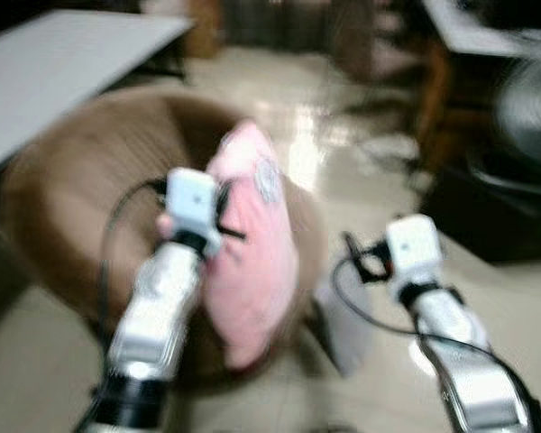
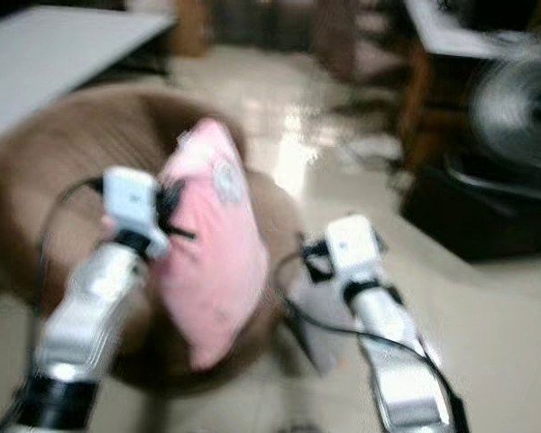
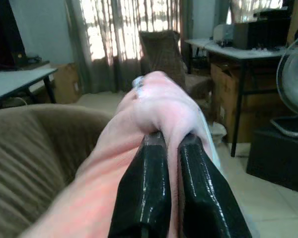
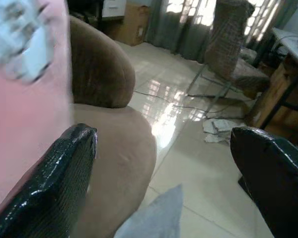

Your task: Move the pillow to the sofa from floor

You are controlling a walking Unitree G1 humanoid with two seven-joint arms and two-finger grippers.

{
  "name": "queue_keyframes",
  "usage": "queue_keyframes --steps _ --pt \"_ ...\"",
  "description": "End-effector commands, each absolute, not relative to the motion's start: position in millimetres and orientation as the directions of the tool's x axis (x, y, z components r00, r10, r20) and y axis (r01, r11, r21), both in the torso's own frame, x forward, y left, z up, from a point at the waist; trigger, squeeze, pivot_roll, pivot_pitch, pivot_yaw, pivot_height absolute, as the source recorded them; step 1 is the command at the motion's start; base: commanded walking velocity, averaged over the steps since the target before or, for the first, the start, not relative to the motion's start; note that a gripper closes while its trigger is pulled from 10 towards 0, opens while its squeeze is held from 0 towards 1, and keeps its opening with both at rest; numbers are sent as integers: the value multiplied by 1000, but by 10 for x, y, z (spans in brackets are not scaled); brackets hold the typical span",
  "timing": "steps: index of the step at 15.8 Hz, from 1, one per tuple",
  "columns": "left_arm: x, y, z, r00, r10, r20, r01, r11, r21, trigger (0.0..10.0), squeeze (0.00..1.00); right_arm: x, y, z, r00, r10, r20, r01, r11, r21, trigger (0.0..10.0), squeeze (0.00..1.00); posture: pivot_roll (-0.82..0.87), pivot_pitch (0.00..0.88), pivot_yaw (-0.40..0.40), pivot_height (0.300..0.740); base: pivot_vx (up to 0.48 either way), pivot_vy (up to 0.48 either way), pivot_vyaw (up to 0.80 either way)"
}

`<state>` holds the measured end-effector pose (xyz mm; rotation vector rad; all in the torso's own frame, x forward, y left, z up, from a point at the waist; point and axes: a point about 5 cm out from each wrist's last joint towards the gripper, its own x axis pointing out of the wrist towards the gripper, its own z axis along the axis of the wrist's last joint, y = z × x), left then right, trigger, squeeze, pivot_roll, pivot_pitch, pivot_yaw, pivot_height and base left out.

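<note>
A pink pillow (image 1: 252,253) with a pale patch hangs upright over the front of a round brown sofa (image 1: 72,189). My left gripper (image 3: 173,148) is shut on a fold of the pillow (image 3: 154,106), its black fingers (image 3: 144,188) pinching the pink fabric. My right gripper (image 4: 164,144) stands open to the right of the pillow (image 4: 20,99), with nothing between its fingers (image 4: 64,168). The brown sofa (image 4: 109,148) lies just beyond it. The eye views are blurred.
A grey table (image 1: 63,63) stands at the far left. A dark cabinet and a fan (image 1: 523,117) are on the right. A pale cloth or sheet (image 1: 347,325) lies on the shiny tiled floor (image 1: 343,153) by the sofa. A chair (image 3: 164,49) and desk stand further back.
</note>
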<state>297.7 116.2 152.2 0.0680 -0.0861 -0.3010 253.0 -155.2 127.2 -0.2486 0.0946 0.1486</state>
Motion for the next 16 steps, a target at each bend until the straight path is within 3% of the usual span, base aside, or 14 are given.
queue_keyframes --steps 1,4,9,11,12,16 --pt "3024 1182 1673 942 -305 139 291 950 117 10000 0 2555 -1577 1298 989 111 -102 -132 964 -232 10000 0 -82 29 27 740 360 0 0" --pt "3150 907 1585 908 -410 82 400 909 112 10000 0 2535 -1604 1267 989 100 -110 -125 960 -251 10000 0 -82 34 31 740 215 0 0" --pt "3480 557 1583 905 -424 21 422 905 59 10000 0 2450 -1604 1273 972 198 -126 -224 943 -247 10000 0 -101 66 39 740 0 0 0" --pt "3631 433 1524 921 -386 -57 390 912 129 10000 0 2339 -1562 1281 935 326 -141 -350 913 -210 10000 0 -113 74 52 740 0 0 0" --pt "3759 439 1487 949 -288 -131 308 936 169 10000 0 2218 -1550 1265 890 422 -173 -453 866 -215 10000 0 -132 96 68 740 0 0 0" --pt "3856 650 1347 960 -120 -253 187 947 259 10000 0 2050 -1556 1171 819 514 -253 -564 803 -192 10000 0 -152 121 55 740 0 0 0"
